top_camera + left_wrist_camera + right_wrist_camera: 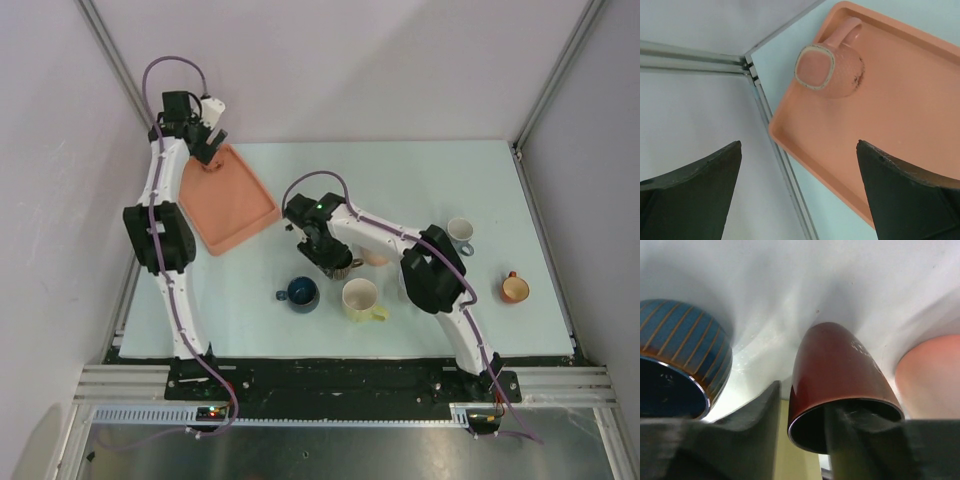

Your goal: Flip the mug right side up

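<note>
Two grippers checked | right gripper [804, 405]: jaws slightly apart astride red mug [835, 365] wall, one finger inside, one outside with a sliver of gap | red mug: rim up on table [450, 180], near tray [900, 125] right corner, arm-base side | left gripper [799, 145]: jaws wide, above tray's far corner, holding nothing | pink mug [827, 67]: base up on tray

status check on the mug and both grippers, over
Left gripper open above tray. Right gripper slightly open astride rim of red mug, its mouth up. Blue mug and yellow mug close alongside; pink mug bottom-up on tray.
</note>
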